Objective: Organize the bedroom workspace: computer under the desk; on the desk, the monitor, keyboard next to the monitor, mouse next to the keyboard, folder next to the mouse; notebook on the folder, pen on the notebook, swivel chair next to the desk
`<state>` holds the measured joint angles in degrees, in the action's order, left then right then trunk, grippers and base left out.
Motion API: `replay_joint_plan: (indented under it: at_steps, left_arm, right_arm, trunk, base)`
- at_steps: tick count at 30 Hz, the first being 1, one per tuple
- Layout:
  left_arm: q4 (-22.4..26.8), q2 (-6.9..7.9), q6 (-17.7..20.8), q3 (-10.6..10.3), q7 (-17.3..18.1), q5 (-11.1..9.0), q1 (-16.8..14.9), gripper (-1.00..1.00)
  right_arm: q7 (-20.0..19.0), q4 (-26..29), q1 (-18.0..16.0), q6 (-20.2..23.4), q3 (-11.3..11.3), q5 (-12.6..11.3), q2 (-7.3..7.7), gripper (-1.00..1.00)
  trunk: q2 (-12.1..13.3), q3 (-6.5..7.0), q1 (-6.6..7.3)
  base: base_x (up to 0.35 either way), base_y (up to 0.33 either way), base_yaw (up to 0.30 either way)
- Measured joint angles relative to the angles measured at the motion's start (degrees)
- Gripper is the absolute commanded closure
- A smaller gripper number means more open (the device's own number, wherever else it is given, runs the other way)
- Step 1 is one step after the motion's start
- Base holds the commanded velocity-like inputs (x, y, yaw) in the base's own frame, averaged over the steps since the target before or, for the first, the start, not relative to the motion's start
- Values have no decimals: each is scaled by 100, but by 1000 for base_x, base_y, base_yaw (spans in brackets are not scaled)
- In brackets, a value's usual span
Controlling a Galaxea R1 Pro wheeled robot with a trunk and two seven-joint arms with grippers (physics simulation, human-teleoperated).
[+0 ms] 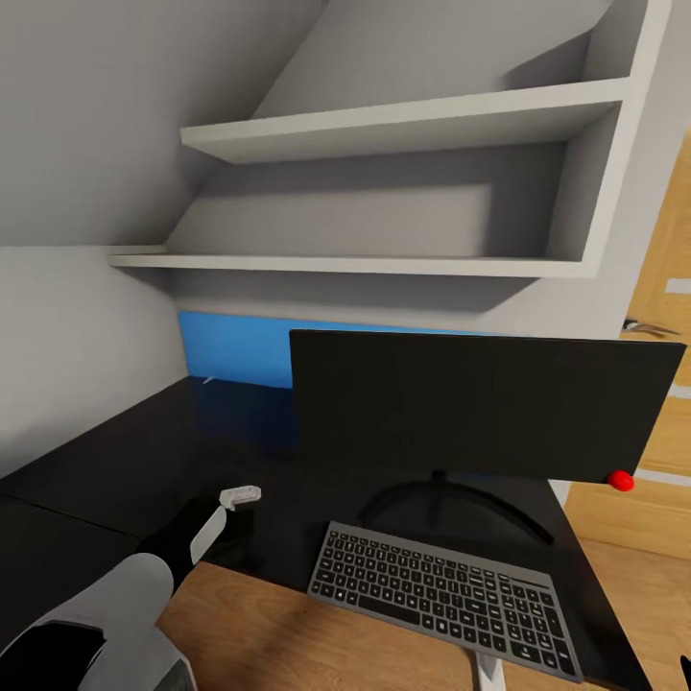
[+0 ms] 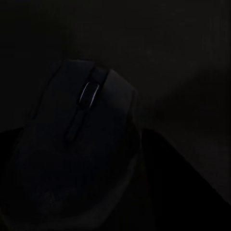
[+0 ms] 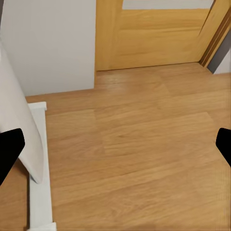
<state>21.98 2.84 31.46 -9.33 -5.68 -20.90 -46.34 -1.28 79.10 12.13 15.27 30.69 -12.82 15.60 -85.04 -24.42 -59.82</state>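
Status of the task, read from left to right across the head view.

1. Our left gripper [image 1: 226, 523] is at the near left of the desk [image 1: 125, 470], low over the black top. In the left wrist view the mouse [image 2: 84, 144] sits very close beneath the camera, dark against dark. We cannot tell whether the fingers are closed on it or spread around it. We judge that the mouse placement is in progress: the spot is left of the keyboard and near it.

2. The keyboard [image 1: 446, 597] lies on the desk at its near edge, just in front of the monitor stand. We count this step as done.

3. The monitor [image 1: 480, 403] stands upright on the desk, behind the keyboard. Done.

4. Our right gripper [image 3: 115, 144] hangs over the wood floor [image 3: 144, 144] beside a white desk leg [image 3: 38, 192]. Its fingertips sit wide apart and hold nothing.

Remaining, as we judge it: the folder, notebook, pen and swivel chair. We cannot check the computer from here.
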Motion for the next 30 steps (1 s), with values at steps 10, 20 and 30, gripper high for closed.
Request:
replay_joint_plan:
  at_steps: [10, 20, 30]
  left_arm:
    - [154, -26, 162, 17, 2, -39, 47, 100]
    - [1414, -11, 622, 44, 5, -16, 458, 100]
    - [2676, -16, 1108, 39, -341, -36, 958, 100]
  right_arm:
    - [-7, -45, 0, -1, 2, 6, -13, -100]
    - [-7, -67, 0, -2, -5, 146, -13, -100]
    - [-15, -88, 0, -2, -11, 183, -13, -100]
  trunk:
    - [1, -1, 0]
    - [1, -1, 0]
    - [1, -1, 0]
  base:
    - [-6, 0, -10]
    - [0, 0, -1]
    - [0, 0, -1]
